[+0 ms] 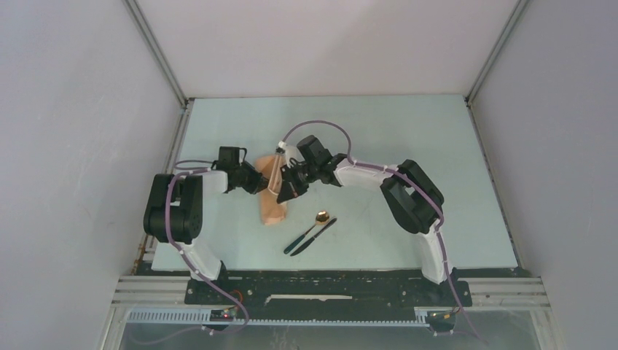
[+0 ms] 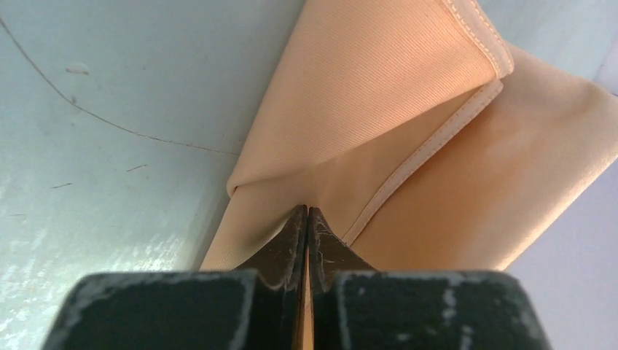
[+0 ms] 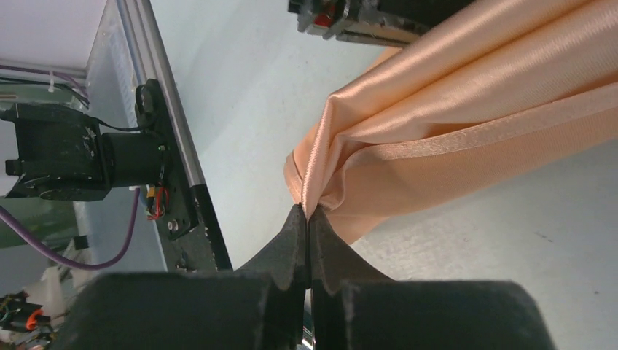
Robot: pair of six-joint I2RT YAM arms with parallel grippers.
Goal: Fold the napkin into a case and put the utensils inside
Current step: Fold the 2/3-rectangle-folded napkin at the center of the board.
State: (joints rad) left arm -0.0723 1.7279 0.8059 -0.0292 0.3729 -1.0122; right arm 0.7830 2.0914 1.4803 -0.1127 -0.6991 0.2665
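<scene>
From above, the napkin [image 1: 274,205] sits bunched mid-worktop [image 1: 408,124] between both arms, the utensils [image 1: 312,235] just beside it (nearer the bases). Left wrist: the left jaws are pressed together on a cloth fold. Right wrist: the right jaws pinch a gathered edge.

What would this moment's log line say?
step: fold | left pincer: shut on napkin | right pincer: shut on napkin | utensils: on table
</scene>
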